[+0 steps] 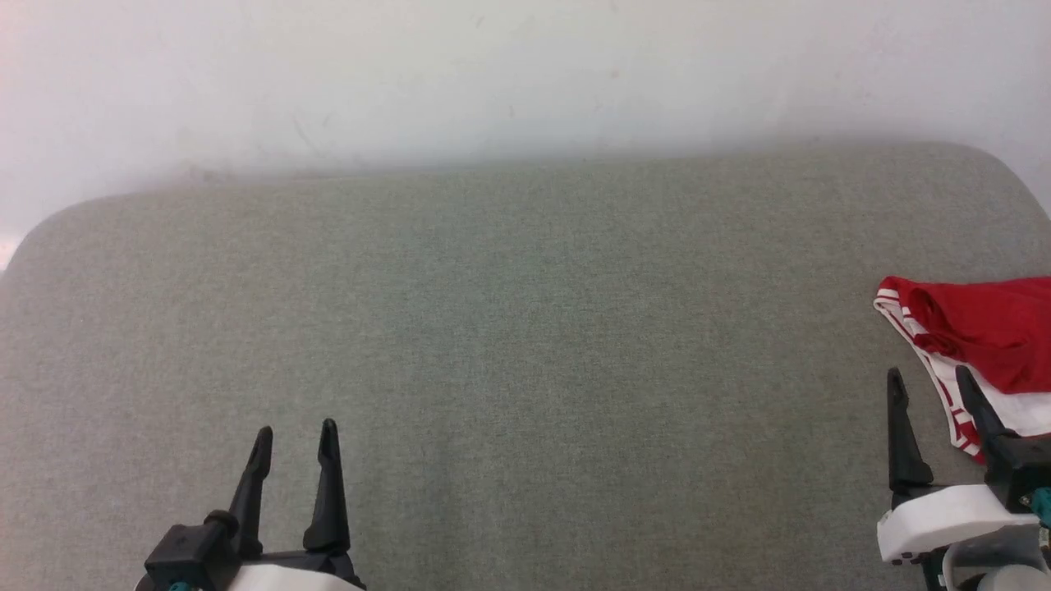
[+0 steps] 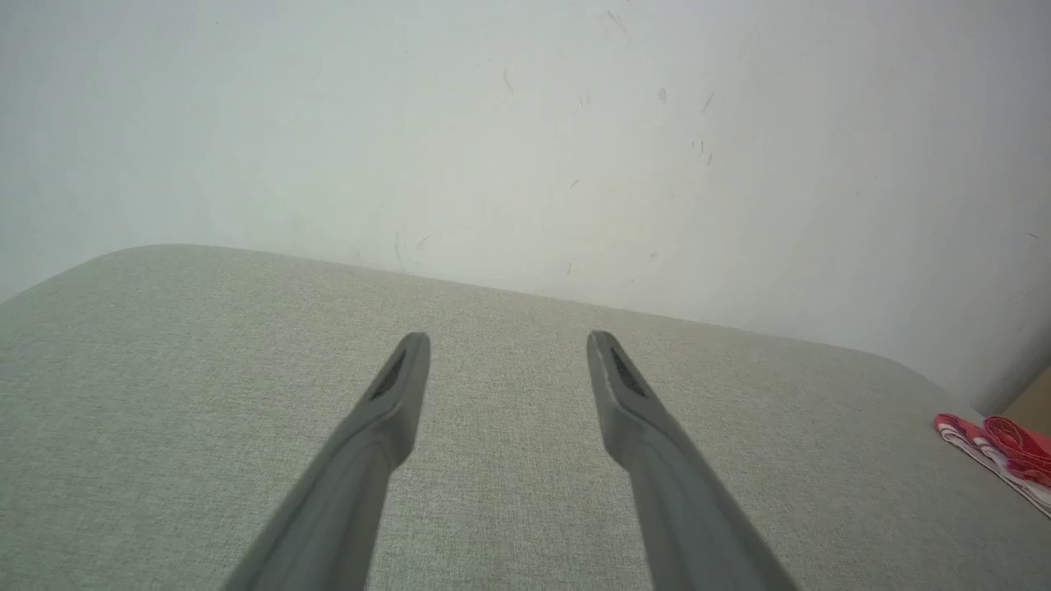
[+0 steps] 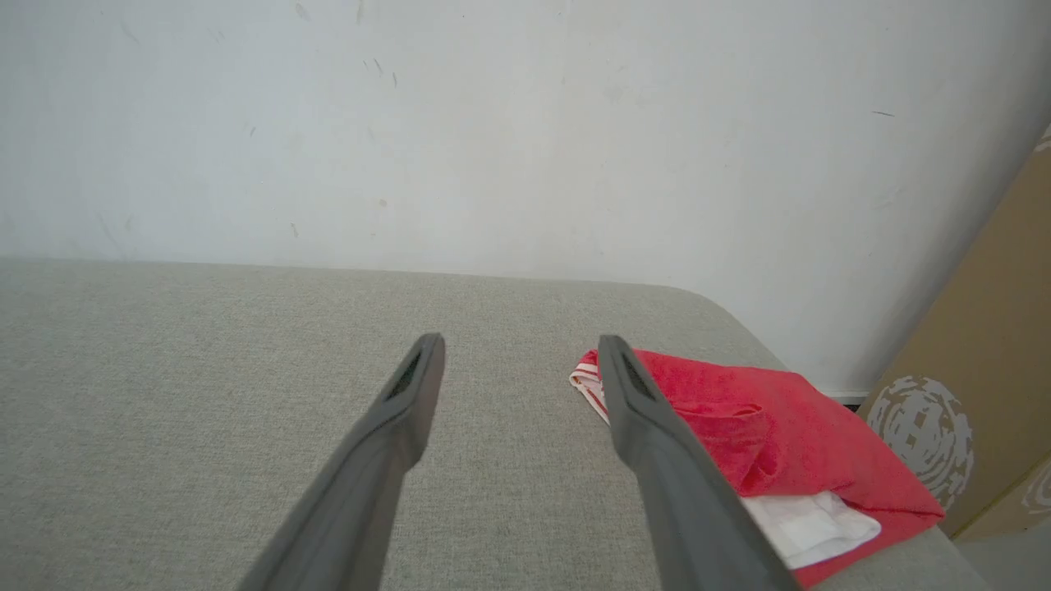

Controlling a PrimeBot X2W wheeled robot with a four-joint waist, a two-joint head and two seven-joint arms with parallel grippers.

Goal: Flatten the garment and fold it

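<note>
Left pincer (image 1: 296, 427), lower left, and right pincer (image 1: 929, 373), lower right, both stand apart and empty. The shirt (image 1: 985, 328) lies bunched just beside the right one, at the bench's (image 1: 525, 328) right edge. Wall (image 1: 525, 74) behind; cardboard (image 3: 969, 369) beyond the shirt.

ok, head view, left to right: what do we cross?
left gripper, open → grey fabric surface → red-and-white jersey T-shirt, bunched at the right edge. The open right gripper overlaps the shirt's span, so it is left unranked.

The garment (image 3: 788, 414) is red with white and red-and-white striped trim; the surface (image 1: 493, 328) looks grey-green.
</note>
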